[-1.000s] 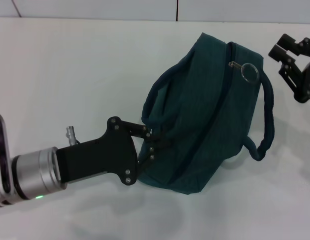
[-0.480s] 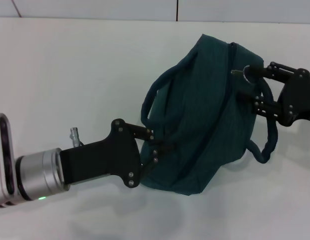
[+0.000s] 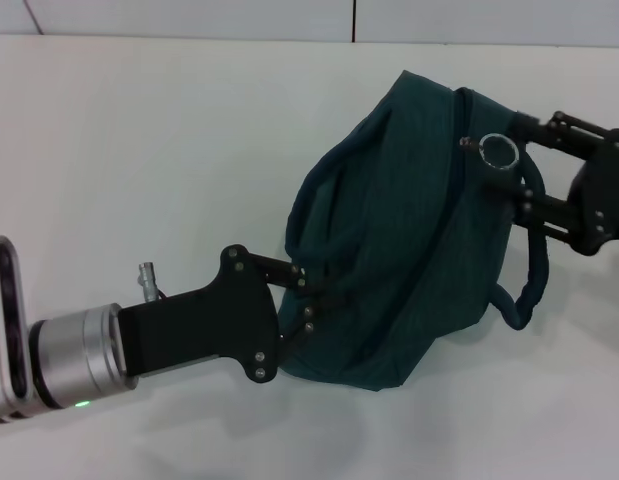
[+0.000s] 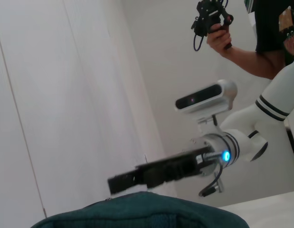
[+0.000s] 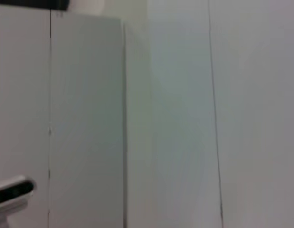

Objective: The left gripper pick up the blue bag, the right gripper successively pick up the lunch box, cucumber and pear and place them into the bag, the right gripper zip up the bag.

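Robot lab: operator (image 4: 260,42), white panel walls (image 4: 66,95)

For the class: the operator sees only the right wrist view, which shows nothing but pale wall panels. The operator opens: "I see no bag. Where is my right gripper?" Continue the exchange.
Observer: In the head view, the black two-finger right gripper is at the far right side of the dark teal-blue soft fabric bag, which lies on the white table.
Operator: Is it near the zipper pull?
Observer: Yes. The metal ring pull sits just off its open fingertips and is not gripped.
Operator: And the other arm?
Observer: The black left gripper is clamped on the bag's near left edge.
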Controlling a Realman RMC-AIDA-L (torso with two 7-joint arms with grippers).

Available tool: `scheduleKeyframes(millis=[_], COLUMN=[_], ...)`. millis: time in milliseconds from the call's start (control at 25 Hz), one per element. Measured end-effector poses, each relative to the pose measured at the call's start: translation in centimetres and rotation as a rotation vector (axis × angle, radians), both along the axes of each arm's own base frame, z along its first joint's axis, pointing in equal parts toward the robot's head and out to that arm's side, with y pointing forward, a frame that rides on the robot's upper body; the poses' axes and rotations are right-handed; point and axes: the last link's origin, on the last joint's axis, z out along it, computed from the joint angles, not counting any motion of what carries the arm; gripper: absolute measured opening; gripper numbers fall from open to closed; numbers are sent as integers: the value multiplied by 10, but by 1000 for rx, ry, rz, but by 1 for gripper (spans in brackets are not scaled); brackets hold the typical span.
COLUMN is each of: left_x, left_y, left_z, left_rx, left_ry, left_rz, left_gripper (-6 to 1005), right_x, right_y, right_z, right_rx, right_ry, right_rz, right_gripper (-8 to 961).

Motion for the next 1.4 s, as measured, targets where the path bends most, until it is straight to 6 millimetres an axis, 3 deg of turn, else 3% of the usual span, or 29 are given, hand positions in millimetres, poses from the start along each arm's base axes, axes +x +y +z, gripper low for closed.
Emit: scheduleKeyframes(millis=[360,760,1400], left_x=[0,2,4], left_y=[0,-1,-1], left_z=[0,-2,-3], left_rx=[-1,-10,-9], left_ry=[0,1,-5], left_rz=[-1,-13,-13], left_gripper=[71,74,77], right_x=[10,4,4], right_y=[8,16,6], right_z=[0,-13,-18], right_rx=[47,-14,-95], right_ry=[-12,-73,-152], right_rz=[-88,-90,-25], right_gripper=[633,632,631])
